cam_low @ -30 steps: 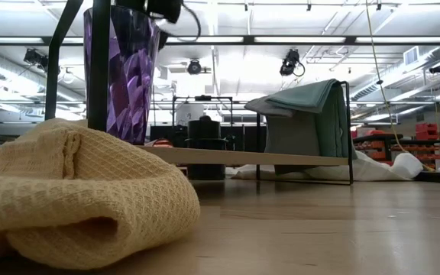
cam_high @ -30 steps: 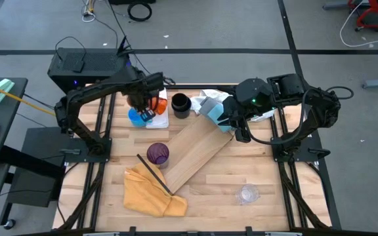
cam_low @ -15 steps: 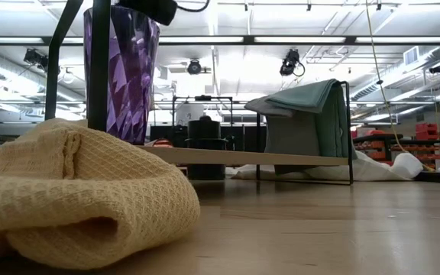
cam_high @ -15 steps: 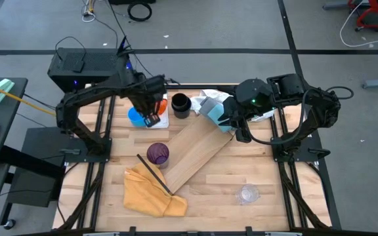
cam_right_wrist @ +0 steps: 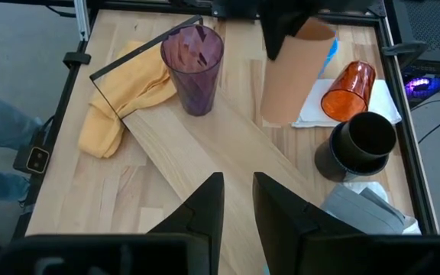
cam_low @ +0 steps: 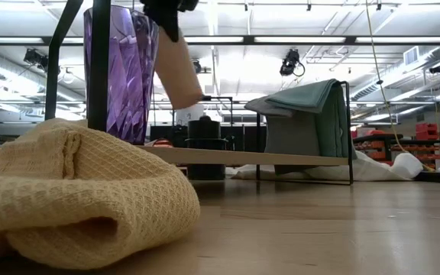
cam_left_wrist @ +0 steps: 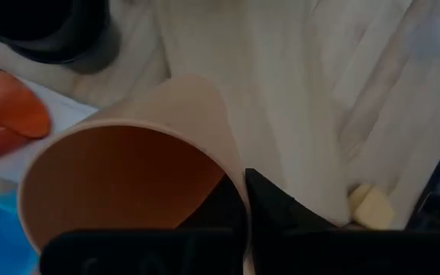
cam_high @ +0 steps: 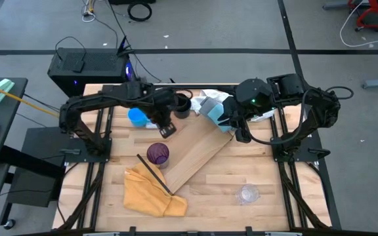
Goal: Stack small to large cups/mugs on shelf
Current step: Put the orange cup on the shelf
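Purple, and faceted like cut glass, the translucent purple cup is standing upright on the near end of the shelf, and it is the only cup I can count as placed; the pale wooden board is lying diagonally across the table from about seven o'clock to one o'clock, its low end beside the yellow cloth bunched at the table's near edge. I judge the task to be at an early stage, with one cup shelved, a second in the air and the others waiting. Past the purple cup, toward twelve o'clock from it, the left gripper is holding the small orange cup, its fingers clamped over the rim, one inside and one outside as the left wrist view shows; the cup is hanging mouth-up and tilted, clear of the table, with a matte peach outside and a deeper orange inside. Farther back, the translucent red-orange tumbler is standing upside down on the small white pad, the bright blue mug is sitting at the pad's nine o'clock side, and the black mug is standing upright just beside the shelf's far end. The right gripper is waiting over that far end, at about two o'clock on the table, fingers apart and holding nothing.
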